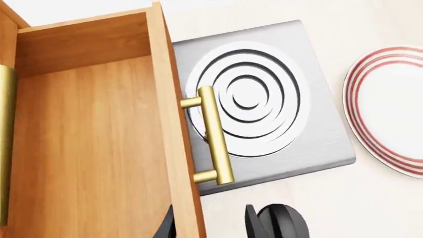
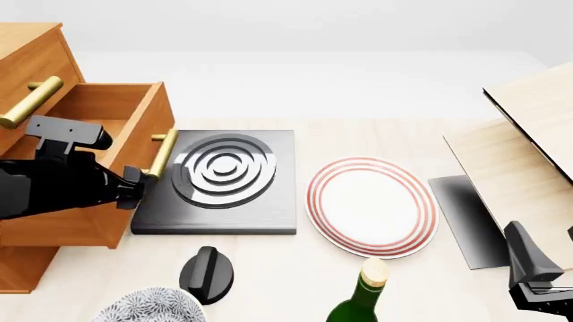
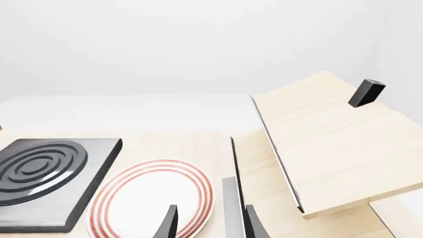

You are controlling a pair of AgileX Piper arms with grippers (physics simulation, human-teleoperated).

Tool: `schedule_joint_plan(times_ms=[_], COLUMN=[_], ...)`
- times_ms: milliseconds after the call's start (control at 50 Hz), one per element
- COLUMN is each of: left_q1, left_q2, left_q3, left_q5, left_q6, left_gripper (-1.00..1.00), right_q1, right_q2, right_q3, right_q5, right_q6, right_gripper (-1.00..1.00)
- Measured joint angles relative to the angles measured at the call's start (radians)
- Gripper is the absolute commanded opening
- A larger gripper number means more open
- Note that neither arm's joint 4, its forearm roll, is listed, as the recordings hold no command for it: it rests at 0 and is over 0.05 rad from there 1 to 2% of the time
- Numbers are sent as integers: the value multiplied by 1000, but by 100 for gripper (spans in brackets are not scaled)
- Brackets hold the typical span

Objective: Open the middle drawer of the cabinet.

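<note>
The orange-brown cabinet [image 2: 27, 60] stands at the table's left. Its middle drawer [image 2: 107, 117] is pulled well out and shows an empty wooden inside [image 1: 86, 148]. The drawer's brass bar handle [image 2: 163, 153] [image 1: 215, 141] hangs over the hob. The top drawer's handle [image 2: 31, 100] sits above it, further back. My left gripper [image 2: 136, 188] [image 1: 208, 228] is open just short of the near end of the middle handle, with its fingers astride the drawer's front panel and gripping nothing. My right gripper [image 2: 537, 282] [image 3: 210, 223] is open and empty at the front right.
A grey hob plate with rings [image 2: 224, 174] lies beside the drawer. A red-rimmed plate [image 2: 372, 204] lies mid-table. A black knob [image 2: 208, 272], a patterned bowl [image 2: 147, 305] and a green bottle [image 2: 366, 302] stand at the front. Pale tilted boards [image 2: 528, 134] and a dark slab [image 2: 465, 215] are on the right.
</note>
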Motion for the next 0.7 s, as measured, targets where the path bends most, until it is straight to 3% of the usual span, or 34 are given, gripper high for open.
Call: schedule_joint_plan(times_ms=[700], left_q1=[-78], left_q2=[6], left_q3=[-16], left_q5=[-5], left_q6=[-9], left_gripper=[100], right_q1=[0], right_q2=[0], right_q3=[0], right_q5=[0], right_q6=[0], right_gripper=[100])
